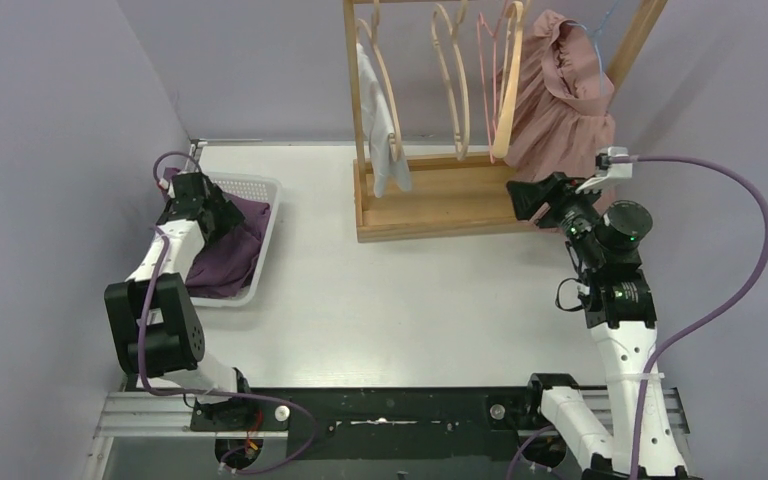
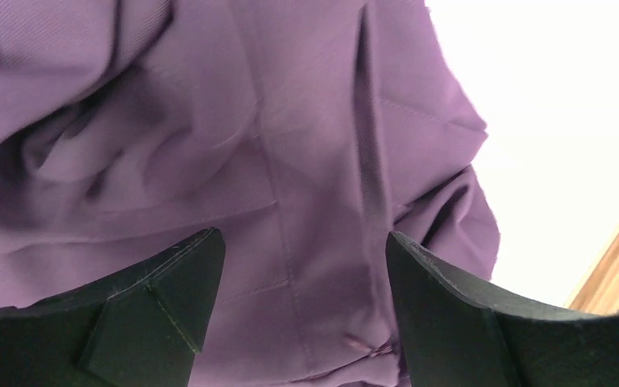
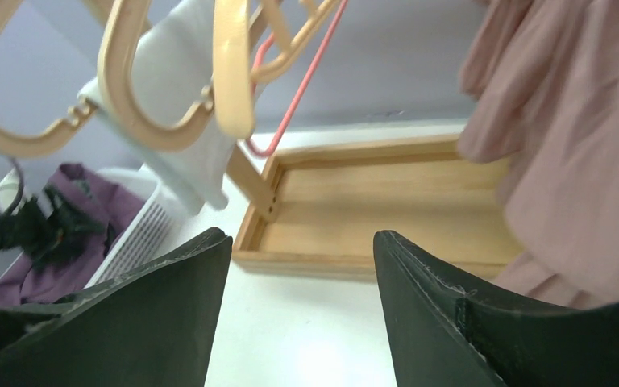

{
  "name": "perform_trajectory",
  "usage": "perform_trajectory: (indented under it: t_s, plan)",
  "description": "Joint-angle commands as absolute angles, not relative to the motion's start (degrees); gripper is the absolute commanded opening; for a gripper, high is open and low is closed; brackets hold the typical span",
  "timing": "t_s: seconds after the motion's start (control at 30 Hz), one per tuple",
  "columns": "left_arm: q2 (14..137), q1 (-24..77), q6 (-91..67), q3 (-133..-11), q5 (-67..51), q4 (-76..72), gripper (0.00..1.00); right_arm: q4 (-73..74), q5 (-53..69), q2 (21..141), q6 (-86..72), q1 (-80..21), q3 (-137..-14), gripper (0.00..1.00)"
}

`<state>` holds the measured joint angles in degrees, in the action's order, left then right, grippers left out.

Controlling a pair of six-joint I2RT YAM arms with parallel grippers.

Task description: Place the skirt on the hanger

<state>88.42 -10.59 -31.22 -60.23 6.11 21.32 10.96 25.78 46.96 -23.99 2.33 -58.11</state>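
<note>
The purple skirt (image 1: 230,255) lies crumpled in a white basket (image 1: 268,188) at the table's left. My left gripper (image 1: 224,220) hovers just above it with its jaws apart. In the left wrist view the skirt (image 2: 290,145) fills most of the frame, and the left gripper (image 2: 302,242) has cloth beneath its fingertips but nothing pinched. An empty wooden hanger (image 1: 452,80) hangs on the rack, also seen from below as the wooden hanger (image 3: 234,72). My right gripper (image 1: 515,197) stands open by the right end of the rack's base; in its wrist view the right gripper (image 3: 302,238) holds nothing.
The wooden rack (image 1: 440,205) stands at the back centre with several hangers, one a thin pink hanger (image 1: 485,70). A white garment (image 1: 380,120) hangs at its left and a pink garment (image 1: 560,100) at its right. Grey walls close the left and back.
</note>
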Motion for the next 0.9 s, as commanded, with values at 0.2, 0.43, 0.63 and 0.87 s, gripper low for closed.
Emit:
perform_trajectory:
  t_s: [0.2, 0.43, 0.63, 0.87]
  plan:
    - [95.9, -9.01, -32.07, -72.71, 10.43, 25.35, 0.68, 10.46, 21.28, 44.9, -24.51, -6.79, -52.04, 0.65]
    - [106.32, -5.78, -33.43, -80.54, 23.42, 34.6, 0.66, 11.77, 16.78, 45.03, -21.46, -8.66, -52.18, 0.64]
    - [107.6, -5.03, -33.49, -80.48, 25.49, 34.15, 0.34, 13.05, 15.54, 44.44, -20.31, -9.14, -52.12, 0.63]
    - [99.52, -2.77, -29.02, -82.64, 28.6, 34.07, 0.0, 13.04, 14.27, 43.77, -20.3, -9.39, -52.46, 0.63]
